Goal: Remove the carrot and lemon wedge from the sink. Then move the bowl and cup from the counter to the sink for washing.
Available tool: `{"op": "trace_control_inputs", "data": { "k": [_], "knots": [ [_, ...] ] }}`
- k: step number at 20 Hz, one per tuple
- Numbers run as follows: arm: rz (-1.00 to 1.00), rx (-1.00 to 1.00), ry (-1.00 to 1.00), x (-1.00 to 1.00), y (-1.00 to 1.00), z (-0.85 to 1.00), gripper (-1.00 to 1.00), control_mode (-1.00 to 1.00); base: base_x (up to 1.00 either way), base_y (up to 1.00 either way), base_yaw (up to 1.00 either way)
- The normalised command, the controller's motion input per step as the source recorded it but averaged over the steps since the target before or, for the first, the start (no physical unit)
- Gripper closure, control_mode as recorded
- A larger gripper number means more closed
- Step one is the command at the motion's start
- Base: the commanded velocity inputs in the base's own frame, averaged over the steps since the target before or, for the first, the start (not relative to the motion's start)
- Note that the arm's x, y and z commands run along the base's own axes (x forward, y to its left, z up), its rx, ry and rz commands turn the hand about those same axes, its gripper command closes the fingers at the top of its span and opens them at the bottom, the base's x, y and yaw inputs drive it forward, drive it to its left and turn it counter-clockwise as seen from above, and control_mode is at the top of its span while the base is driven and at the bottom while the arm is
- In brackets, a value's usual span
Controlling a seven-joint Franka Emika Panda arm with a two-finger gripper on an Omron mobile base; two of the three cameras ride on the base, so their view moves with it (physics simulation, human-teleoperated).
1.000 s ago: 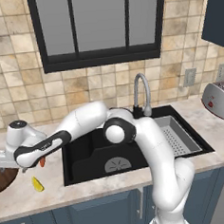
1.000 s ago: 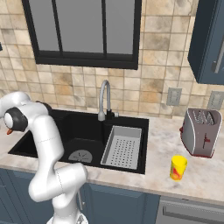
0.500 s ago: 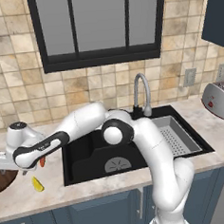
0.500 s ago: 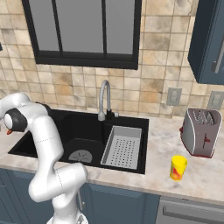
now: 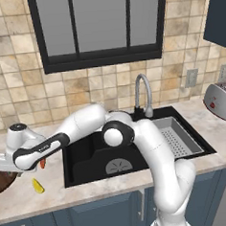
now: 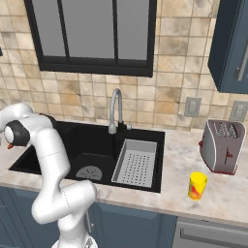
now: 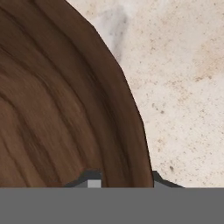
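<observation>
So the arm was stretched way out to its left, over the bench [image 5: 116, 189] beside the sink [image 5: 89, 157], with the claw [image 7: 122, 183] down at the bowl [image 7: 57, 109]. In the hand view the dark brown wooden rim ran right between the two fingertips [image 7: 89, 180], one on the inside of the bowl and one on the outside, so the claw was pinched narrow on the rim and looked to be gripping it. In the left base view just a sliver of the bowl [image 5: 2, 180] peeked in at the left edge, under the hand.

The carrot [image 5: 42, 163] was out on the bench just beside the forearm, a little orange-red bit poking out from behind it. The lemon wedge [image 5: 38, 186] sat on the bench too, near the front edge, a bit in front of the carrot and close to the bowl.

The sink basin was black with the round grey drain [image 5: 118, 166] showing, the grey perforated tray [image 6: 136, 162] in its right part and the curved faucet [image 6: 115, 110] at the back.

The cup [image 6: 197, 186] stood upright on the bench well to the right of the sink, in front of a toaster [image 6: 224, 146] near the wall.
</observation>
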Motion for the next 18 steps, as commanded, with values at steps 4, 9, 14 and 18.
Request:
{"op": "trace_control_inputs", "data": {
  "k": [4,9,14,18],
  "knots": [
    [0.0,0.0,0.0,0.0,0.0,-0.03,1.0,-1.0,0.0,0.0,0.0],
    [-0.01,0.0,0.0,0.0,0.0,0.01,1.0,-1.0,0.0,0.0,0.0],
    [0.0,0.0,-0.01,-0.01,0.0,0.17,1.0,-1.0,0.0,0.0,0.0],
    [0.0,0.0,-0.04,-0.09,-0.01,0.28,1.0,-1.0,0.0,0.0,0.0]
  ]
}}
